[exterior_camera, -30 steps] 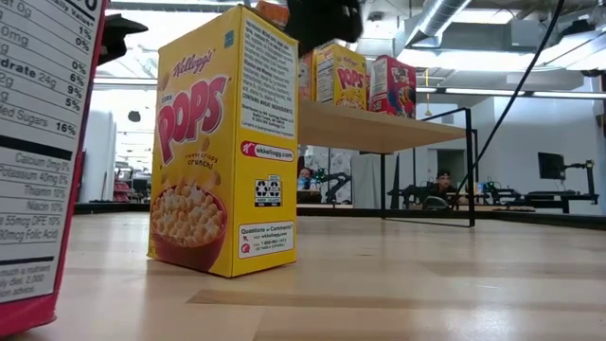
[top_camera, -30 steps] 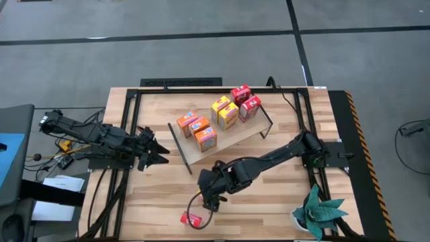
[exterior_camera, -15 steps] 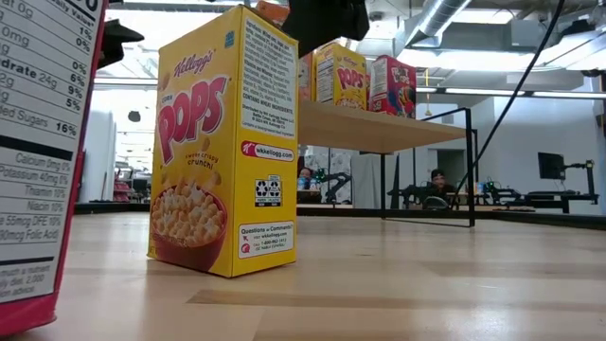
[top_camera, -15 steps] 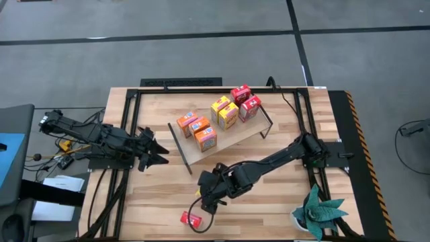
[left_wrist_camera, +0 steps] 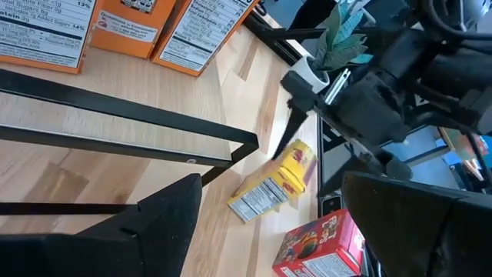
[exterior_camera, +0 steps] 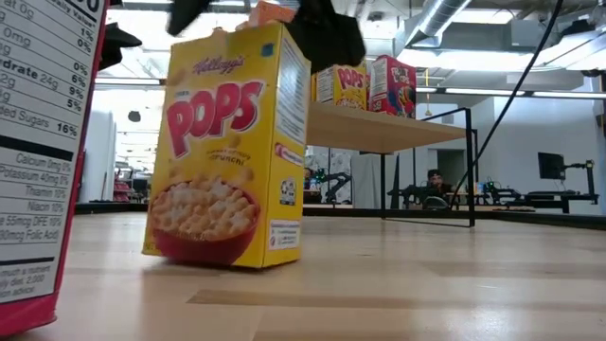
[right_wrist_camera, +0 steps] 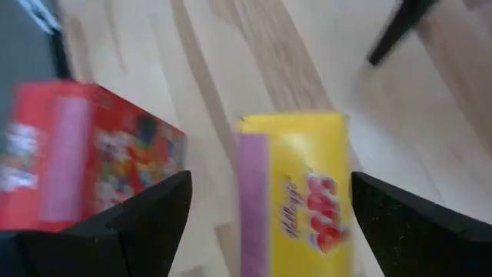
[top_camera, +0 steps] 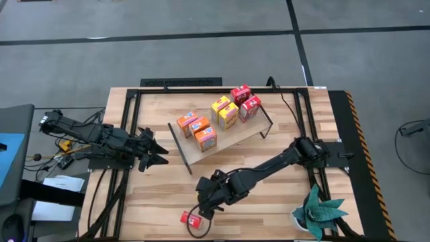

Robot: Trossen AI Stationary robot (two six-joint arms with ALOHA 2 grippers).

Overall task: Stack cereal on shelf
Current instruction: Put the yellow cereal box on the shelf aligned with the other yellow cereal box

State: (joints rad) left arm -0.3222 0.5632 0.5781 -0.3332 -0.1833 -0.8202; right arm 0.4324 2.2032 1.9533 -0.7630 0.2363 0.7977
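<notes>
1. Shelf: a light-wood board on black rod frames, set at a slant mid-tabletop toward the far edge. It carries seven cereal boxes: three orange, two yellow and two red.
2. Two boxes are not yet shelved, both by the near edge. The yellow box stands upright in the low view; from above it is hidden under the right arm. The red box lies just beside it, nearer the left corner.
3. Right gripper: directly above the yellow box, fingers wide, one to each side of the box top and not closed on it. The low view shows its dark mass at the box's upper edge; whether it touches cannot be told.
4. Left gripper: waiting near the left edge beside the shelf's end frame, fingers wide, empty.
5. Step in hand, as judged: the approach to grasp the yellow box.
6. Next move, as judged: lower until the fingers straddle the narrow faces, close, lift clear of the red box, and carry to free board beside the yellow pair. The light box may tip or slide if nudged off-centre.
</notes>
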